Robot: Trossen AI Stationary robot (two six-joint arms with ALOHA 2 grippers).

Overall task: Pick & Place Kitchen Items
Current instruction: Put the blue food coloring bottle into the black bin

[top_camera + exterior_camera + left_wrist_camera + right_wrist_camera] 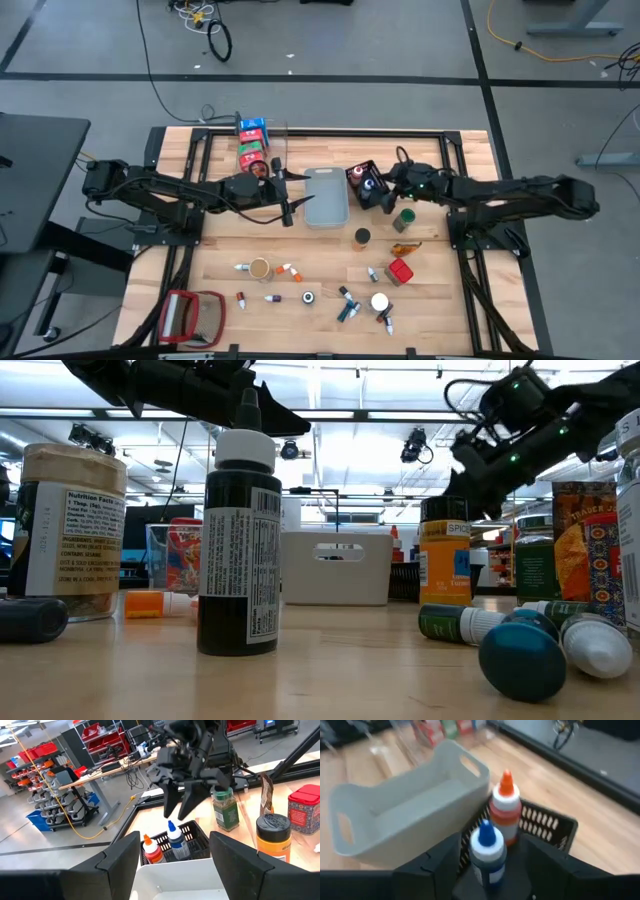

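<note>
A black slotted bin [360,176] stands right of the grey bin [326,197] at mid-table. In it stand two small bottles upright, one orange-capped [505,809] and one blue-capped [486,851]. My right gripper [372,192] hangs open just above them [181,802], tilted down, holding nothing. My left gripper [288,210] is open and empty at the grey bin's left end, roughly level. A clear bin [265,145] at the far left holds blue, red and green cartons. More kitchen items lie on the near half of the table.
Nearer than the black bin stand a green-lidded jar [405,219], an orange jar [361,238] and a red tin [400,271]. Small bottles and a round jar [261,268] are scattered toward the near edge. A red-framed flat object [193,315] lies at the near left corner.
</note>
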